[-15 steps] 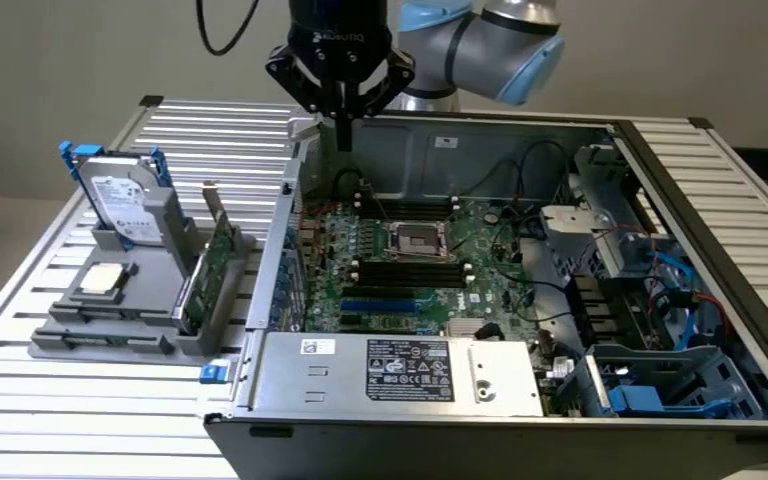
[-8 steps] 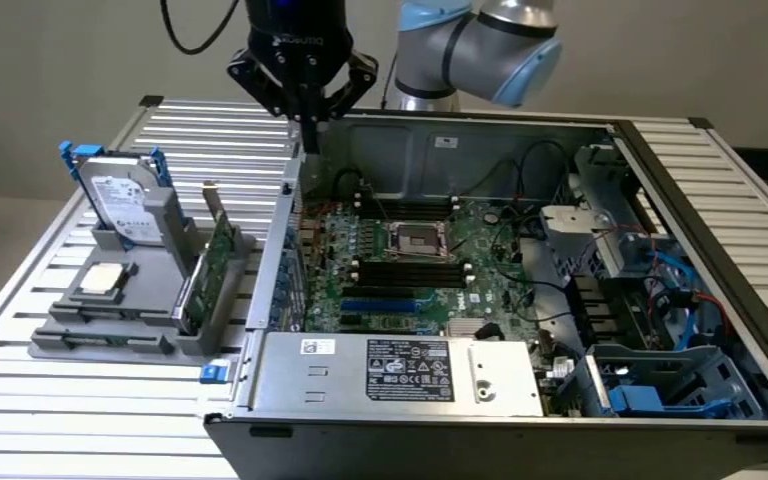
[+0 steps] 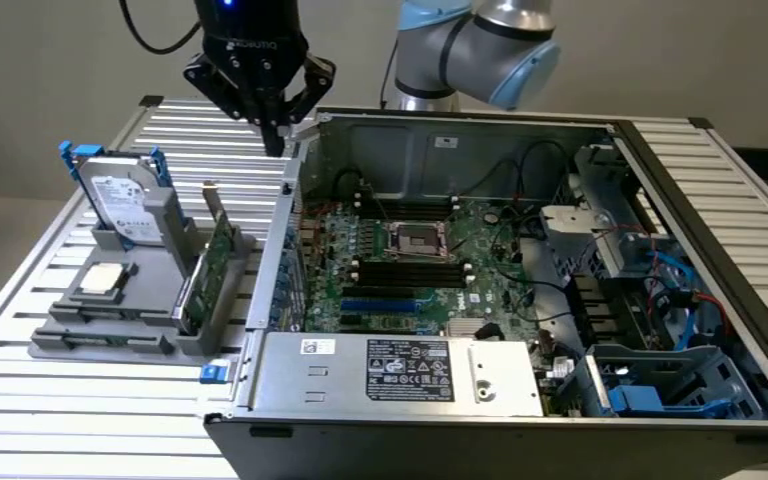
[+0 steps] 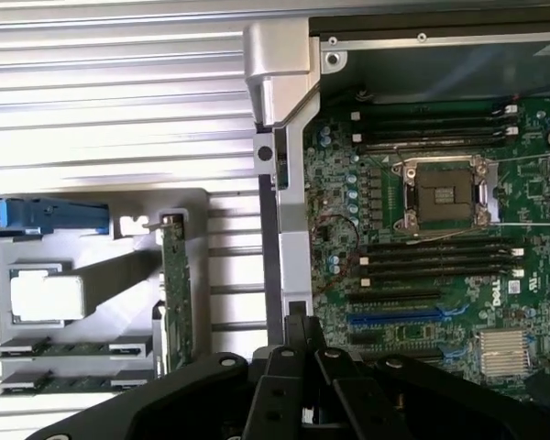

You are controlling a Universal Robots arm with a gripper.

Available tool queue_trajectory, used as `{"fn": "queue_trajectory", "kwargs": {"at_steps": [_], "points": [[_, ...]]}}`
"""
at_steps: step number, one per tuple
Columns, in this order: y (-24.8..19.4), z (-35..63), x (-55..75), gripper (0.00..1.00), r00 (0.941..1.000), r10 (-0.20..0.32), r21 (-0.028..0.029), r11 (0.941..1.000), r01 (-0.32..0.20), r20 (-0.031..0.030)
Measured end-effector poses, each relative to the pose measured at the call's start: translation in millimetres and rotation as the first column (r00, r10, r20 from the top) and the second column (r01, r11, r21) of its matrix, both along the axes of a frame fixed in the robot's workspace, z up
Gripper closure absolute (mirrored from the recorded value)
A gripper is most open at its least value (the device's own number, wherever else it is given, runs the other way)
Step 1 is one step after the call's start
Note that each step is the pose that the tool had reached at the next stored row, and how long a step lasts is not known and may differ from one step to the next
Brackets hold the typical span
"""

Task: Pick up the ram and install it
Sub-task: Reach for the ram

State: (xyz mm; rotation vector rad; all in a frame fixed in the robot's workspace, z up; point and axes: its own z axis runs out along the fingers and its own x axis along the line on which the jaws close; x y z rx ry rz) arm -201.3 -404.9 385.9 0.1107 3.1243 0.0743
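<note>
Two slim green ram sticks lie flat in the front slots of the grey holder; in the exterior view the ram is a thin strip at the holder's near edge. My gripper hangs high over the left wall of the open computer case, shut, with nothing between its fingers. It is well apart from the ram. Black memory slots run beside the processor socket on the motherboard.
The holder also carries an upright green expansion card, a silver hard drive with blue rails and a processor chip. The case wall stands between holder and motherboard. Drive cages and cables crowd the case at the exterior view's right.
</note>
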Motion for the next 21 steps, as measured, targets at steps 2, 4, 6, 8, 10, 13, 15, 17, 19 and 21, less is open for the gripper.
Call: {"fn": "queue_trajectory", "kwargs": {"at_steps": [2, 4, 6, 8, 10, 13, 15, 17, 19, 21], "points": [[-1.0, -0.6, -7.7, 0.89, 1.0000, 0.000, 0.0000, 1.0000, 0.000, -0.0012], [-2.3, -1.2, -14.2, 0.89, 1.0000, 0.000, -0.0001, 1.0000, 0.000, -0.0032], [-3.9, -1.7, -19.8, 0.89, 1.0000, 0.000, -0.0010, 1.0000, 0.000, -0.0062], [-5.6, -2.4, -25.5, 0.89, 1.0000, 0.000, -0.0018, 1.0000, 0.000, -0.0087], [-7.4, -3.0, -31.2, 0.89, 0.9999, 0.000, -0.0026, 1.0000, 0.000, -0.0109], [-10.2, -4.0, -40.4, 0.89, 0.9999, 0.000, -0.0038, 1.0000, 0.000, -0.0134], [-12.2, -4.8, -46.8, 0.89, 0.9999, 0.000, -0.0042, 1.0000, 0.000, -0.0145], [-14.3, -5.6, -53.6, 0.89, 0.9999, 0.000, -0.0046, 1.0000, 0.000, -0.0152], [-16.5, -6.5, -60.3, 0.89, 0.9999, 0.000, -0.0049, 1.0000, 0.000, -0.0158], [-18.6, -7.4, -67.1, 0.89, 0.9999, 0.000, -0.0052, 1.0000, 0.000, -0.0165]]}}
